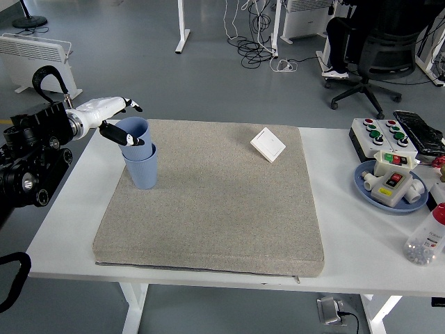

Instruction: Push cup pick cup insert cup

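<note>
Grey workshop floor behind, with loose cables (254,38), a white radiator (33,56) at far left and a seated person (341,38) in a black office chair (379,59) at top right. Nearer, a white table (348,243) carrying a speckled grey mat (215,202) over most of its middle. At the mat's far-left corner, two light blue cups: lower cup (141,169) upright on the mat, upper cup (132,132) seated partly inside it and tilted a little to the left, rim and dark interior showing. Left hand (111,115), white with dark fingertips, up against the upper cup from the left; thumb hooked over the near rim, other fingers spread past the far side and loosened off the wall, so released rather than clamped. Right arm out of view. Farther back on the mat, a small white square switch plate (268,145). Off the mat at right: a white button box (381,133), a blue plate (368,189) holding more switch units, and a clear bottle (427,240) near the edge.
</note>
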Motion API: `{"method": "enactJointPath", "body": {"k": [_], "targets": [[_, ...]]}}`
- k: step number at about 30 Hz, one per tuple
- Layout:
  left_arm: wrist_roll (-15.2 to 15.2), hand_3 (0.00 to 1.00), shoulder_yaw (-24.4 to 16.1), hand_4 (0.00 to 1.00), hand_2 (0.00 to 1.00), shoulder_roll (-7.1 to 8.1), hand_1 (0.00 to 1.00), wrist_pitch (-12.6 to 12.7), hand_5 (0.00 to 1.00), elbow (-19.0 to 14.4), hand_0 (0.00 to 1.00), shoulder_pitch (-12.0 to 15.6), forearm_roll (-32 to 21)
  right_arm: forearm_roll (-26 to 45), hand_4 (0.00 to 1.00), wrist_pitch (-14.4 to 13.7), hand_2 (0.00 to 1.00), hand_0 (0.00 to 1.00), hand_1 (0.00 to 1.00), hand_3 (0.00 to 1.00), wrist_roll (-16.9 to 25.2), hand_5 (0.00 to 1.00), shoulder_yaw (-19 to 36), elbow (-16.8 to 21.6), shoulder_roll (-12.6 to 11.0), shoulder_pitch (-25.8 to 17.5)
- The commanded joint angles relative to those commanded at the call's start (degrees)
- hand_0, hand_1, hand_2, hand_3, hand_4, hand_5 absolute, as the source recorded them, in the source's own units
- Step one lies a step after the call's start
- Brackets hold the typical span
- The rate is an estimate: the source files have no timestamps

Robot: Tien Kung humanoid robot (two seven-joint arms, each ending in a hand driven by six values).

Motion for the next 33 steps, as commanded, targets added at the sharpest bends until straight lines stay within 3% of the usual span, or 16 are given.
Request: {"method": "enactJointPath", "body": {"k": [13, 14, 17, 19, 20, 24, 25, 26, 31, 33], "targets": [[-0.11, 0.998, -0.59, 0.954, 0.998, -0.1, 0.95, 1.39, 0.471, 0.4, 0.917, 0.47, 0.0, 0.07, 0.097, -0.01, 0.679, 0.76, 0.656, 0.562, 0.0, 0.469, -0.01, 0.0, 0.01, -0.19], [0.07, 0.998, -0.77, 0.958, 0.998, -0.1, 0.951, 1.65, 0.534, 0.42, 0.919, 0.61, 0.0, 0.04, 0.096, -0.01, 0.679, 0.76, 0.657, 0.563, 0.0, 0.468, -0.01, 0.0, 0.01, -0.21], [1.25, 0.998, -1.87, 0.958, 0.998, -0.13, 0.951, 2.97, 0.534, 0.6, 0.919, 1.29, -0.87, 0.04, 0.096, -0.02, 0.679, 0.76, 0.657, 0.563, 0.0, 0.468, 0.02, 0.0, 0.02, -0.33], [2.01, 0.998, -2.95, 0.958, 0.998, -0.12, 0.951, 4.81, 0.534, 0.93, 0.919, 2.14, -4.62, 0.01, 0.096, -0.02, 0.679, 0.76, 0.657, 0.563, 0.0, 0.468, 0.03, 0.0, 0.03, -0.41], [2.17, 0.998, -3.18, 0.786, 0.998, -0.12, 0.921, 5.32, 0.908, 1.01, 0.902, 2.35, -7.22, 0.01, 0.097, -0.02, 0.679, 0.759, 0.657, 0.563, 0.0, 0.469, 0.03, 0.0, 0.03, -0.42], [3.47, 0.998, -4.5, 0.786, 0.998, -0.05, 0.921, 7.86, 0.908, 0.69, 0.902, 4.28, -16.53, -0.02, 0.097, -0.03, 0.679, 0.759, 0.657, 0.563, 0.0, 0.469, 0.12, 0.0, 0.07, -0.52], [4.25, 0.998, -4.76, 0.786, 0.998, 0.01, 0.921, 8.51, 0.908, -0.01, 0.902, 5.0, -18.77, 0.0, 0.097, -0.03, 0.679, 0.759, 0.657, 0.563, 0.0, 0.469, 0.15, 0.0, 0.1, -0.54], [5.17, 0.899, -5.14, 0.687, 0.975, 0.12, 0.877, 9.18, 0.998, -0.95, 0.87, 5.86, -21.38, -0.04, 0.097, -0.04, 0.679, 0.759, 0.657, 0.562, 0.01, 0.468, 0.18, 0.0, 0.12, -0.56], [8.08, 0.899, -7.24, 0.687, 0.975, 0.91, 0.877, 10.87, 0.998, -5.42, 0.87, 9.35, -33.67, 0.16, 0.097, -0.04, 0.679, 0.759, 0.657, 0.562, 0.09, 0.468, 0.24, 0.0, 0.14, -0.44], [8.87, 0.844, -8.05, 0.657, 0.935, 1.13, 0.843, 11.13, 0.998, -6.57, 0.823, 10.2, -38.14, 0.25, 0.097, -0.03, 0.679, 0.76, 0.657, 0.563, 0.12, 0.469, 0.24, 0.0, 0.13, -0.4]]}}
